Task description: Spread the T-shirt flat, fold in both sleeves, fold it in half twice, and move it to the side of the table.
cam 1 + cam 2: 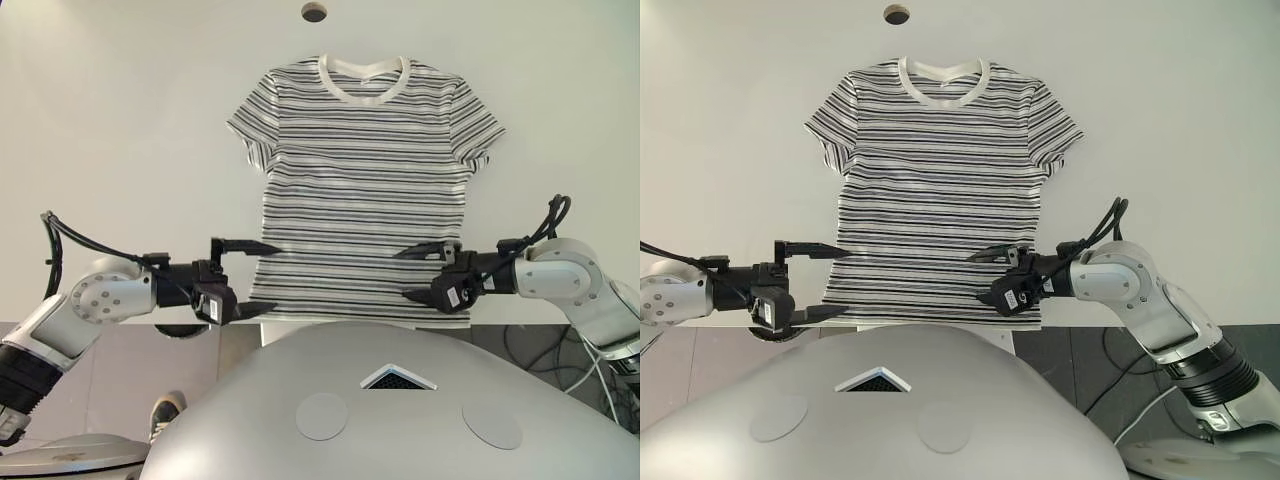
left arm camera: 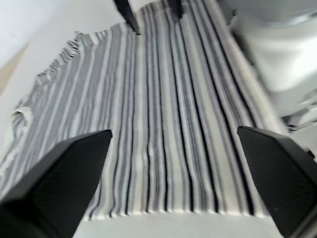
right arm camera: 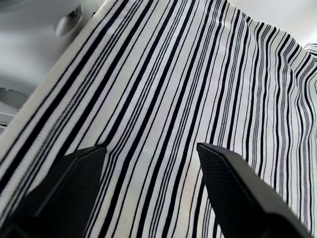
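Observation:
A black-and-white striped T-shirt (image 1: 365,180) lies spread flat on the white table (image 1: 120,130), collar at the far side, both short sleeves out, hem at the near edge. My left gripper (image 1: 258,277) hovers open at the hem's left corner, fingers pointing inward over the cloth. My right gripper (image 1: 420,272) stands open at the hem's right corner, mirrored. The left wrist view looks along the striped cloth (image 2: 163,124) between its two dark fingers (image 2: 59,173). In the right wrist view the stripes (image 3: 198,99) run under its two fingers (image 3: 233,193). Nothing is held.
A small round dark hole (image 1: 314,12) sits in the table beyond the collar. Bare table stretches to the left and right (image 1: 570,120) of the shirt. The near table edge (image 1: 520,312) runs just under both grippers.

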Robot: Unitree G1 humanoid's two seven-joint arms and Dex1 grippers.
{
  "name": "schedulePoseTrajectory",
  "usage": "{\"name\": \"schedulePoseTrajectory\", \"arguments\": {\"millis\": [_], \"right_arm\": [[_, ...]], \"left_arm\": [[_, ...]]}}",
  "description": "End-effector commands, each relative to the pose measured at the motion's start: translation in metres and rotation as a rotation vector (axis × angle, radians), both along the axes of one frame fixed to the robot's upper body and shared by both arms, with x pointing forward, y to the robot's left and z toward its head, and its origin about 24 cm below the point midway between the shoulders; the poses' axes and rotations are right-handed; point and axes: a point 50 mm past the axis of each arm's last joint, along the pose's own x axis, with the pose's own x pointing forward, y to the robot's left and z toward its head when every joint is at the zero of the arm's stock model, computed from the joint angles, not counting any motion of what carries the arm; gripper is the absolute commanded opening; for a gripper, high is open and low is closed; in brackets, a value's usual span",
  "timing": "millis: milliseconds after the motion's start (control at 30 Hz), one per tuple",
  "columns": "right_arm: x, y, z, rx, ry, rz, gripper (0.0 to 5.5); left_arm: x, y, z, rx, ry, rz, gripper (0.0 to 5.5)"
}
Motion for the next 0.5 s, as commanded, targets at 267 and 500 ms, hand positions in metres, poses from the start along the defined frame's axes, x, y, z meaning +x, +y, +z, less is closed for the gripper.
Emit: {"name": "schedulePoseTrajectory", "arguments": {"millis": [267,500], "right_arm": [[0.099,-0.031,0.111,0.94,-0.382,-0.773,3.43],[0.102,-0.063,0.126,1.043,-0.462,-0.975,3.43]], "left_arm": [[0.128,0.03,0.088,-0.842,-0.287,0.968,4.7],[0.158,0.036,-0.002,-0.424,0.083,1.32,4.7]]}}
